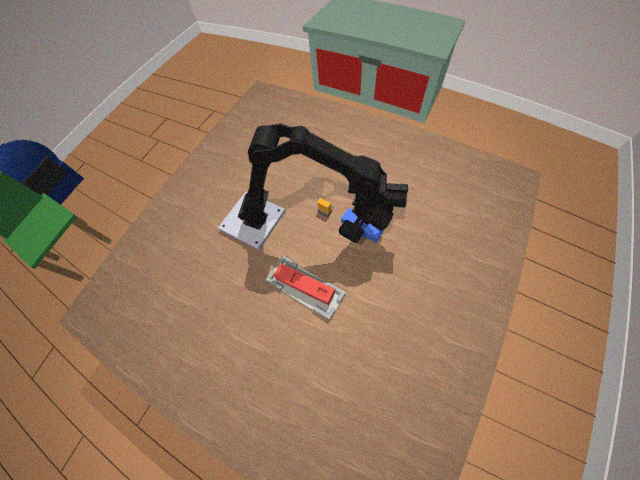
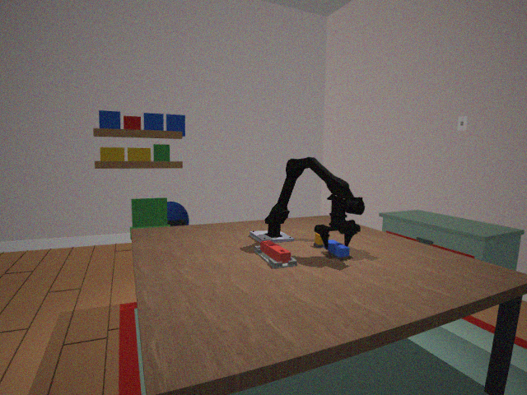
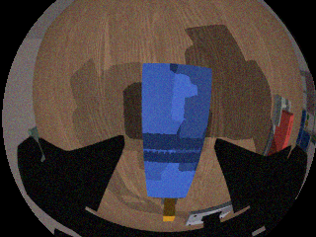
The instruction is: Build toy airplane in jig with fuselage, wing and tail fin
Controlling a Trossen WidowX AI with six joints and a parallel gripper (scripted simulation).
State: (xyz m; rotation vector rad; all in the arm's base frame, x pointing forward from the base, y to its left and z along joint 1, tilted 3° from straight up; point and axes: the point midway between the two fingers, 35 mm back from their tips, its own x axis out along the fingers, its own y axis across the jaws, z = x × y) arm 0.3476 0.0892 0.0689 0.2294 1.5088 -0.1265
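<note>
The wrist view shows the blue wing [image 1: 371,231] [image 2: 338,248] [image 3: 165,106] nearly whole, a long block between two spread black fingertips, its near end pointing toward the small yellow tail fin [image 1: 324,206] [image 2: 318,239] [image 3: 169,217]. The top view shows two recesses in the red fuselage [image 1: 305,283] [image 2: 275,251] [image 3: 282,132], which the wrist view catches only as a sliver at its right edge. The black arm [image 1: 328,151] [image 2: 325,172] rises from its base, arches over and drops its end effector [image 1: 364,227] [image 2: 338,246] [image 3: 170,142] steeply over the wing, fingers wide apart, grasping nothing. The wing lies on the bench [image 1: 289,361] [image 2: 272,314] [image 3: 123,39]; the fin stands near it. The fuselage lies lengthwise in the grey cradle [image 1: 329,315] [image 2: 283,265] [image 3: 277,111].
</note>
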